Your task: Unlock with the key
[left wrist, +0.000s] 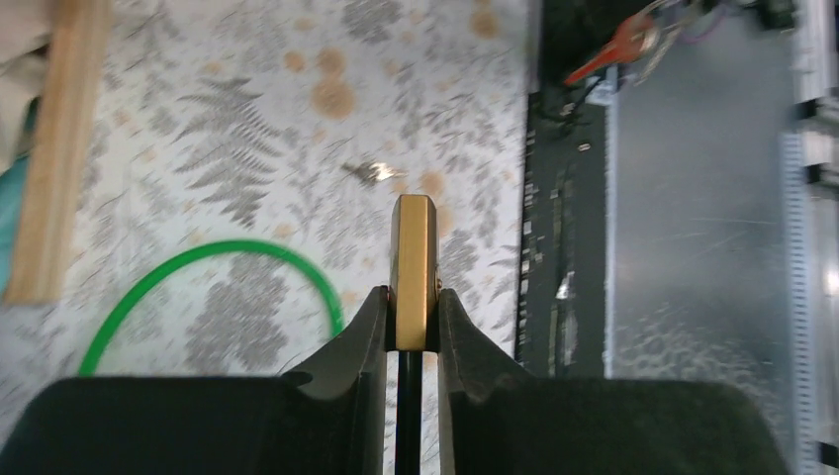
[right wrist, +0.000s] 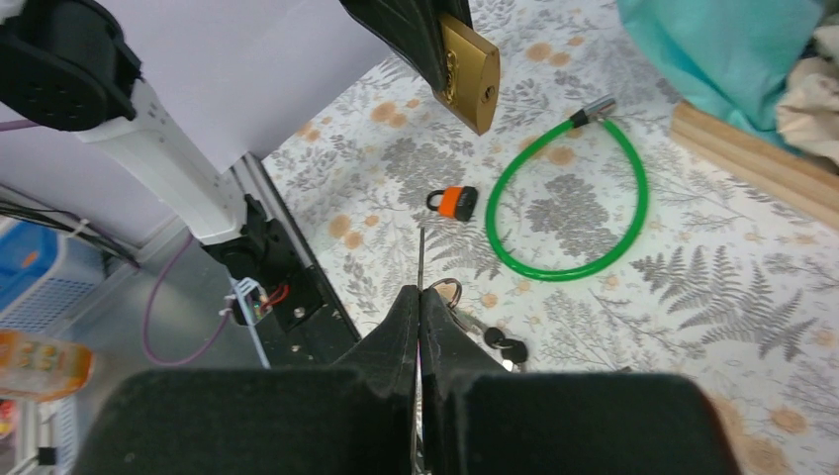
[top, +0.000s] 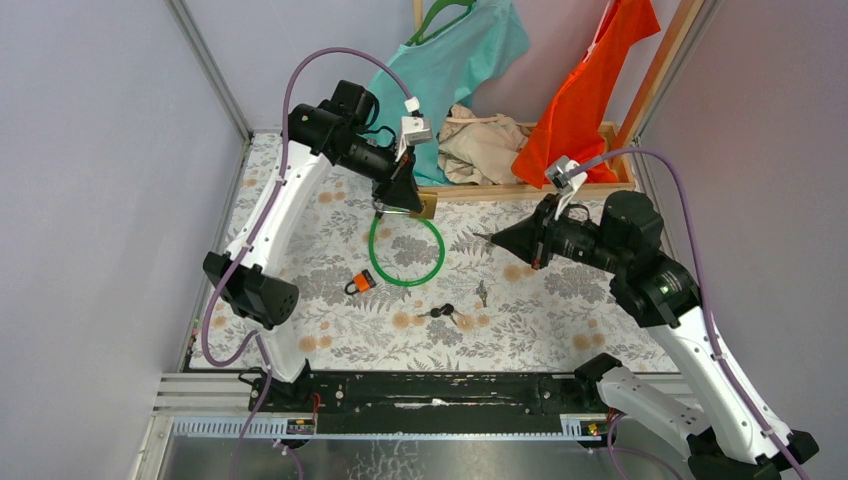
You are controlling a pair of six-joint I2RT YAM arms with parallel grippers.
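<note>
My left gripper [left wrist: 413, 297] is shut on a brass padlock [left wrist: 413, 259], which I see edge-on between the fingers. In the right wrist view the padlock [right wrist: 471, 65] hangs above the table with its keyhole face showing. In the top view the left gripper [top: 402, 196] holds it near the wooden tray. My right gripper [right wrist: 419, 294] is shut on a key [right wrist: 419, 259], whose thin blade sticks out past the fingertips toward the padlock. From above, the right gripper [top: 492, 238] sits a short gap to the right of the padlock [top: 425, 206].
A green cable loop [top: 406, 252] lies under the padlock. A small orange padlock [top: 361, 284] and black-headed keys [top: 445, 314] lie nearer the front, and a loose key [top: 481, 293] to their right. A wooden tray [top: 500, 190] with clothes closes the back.
</note>
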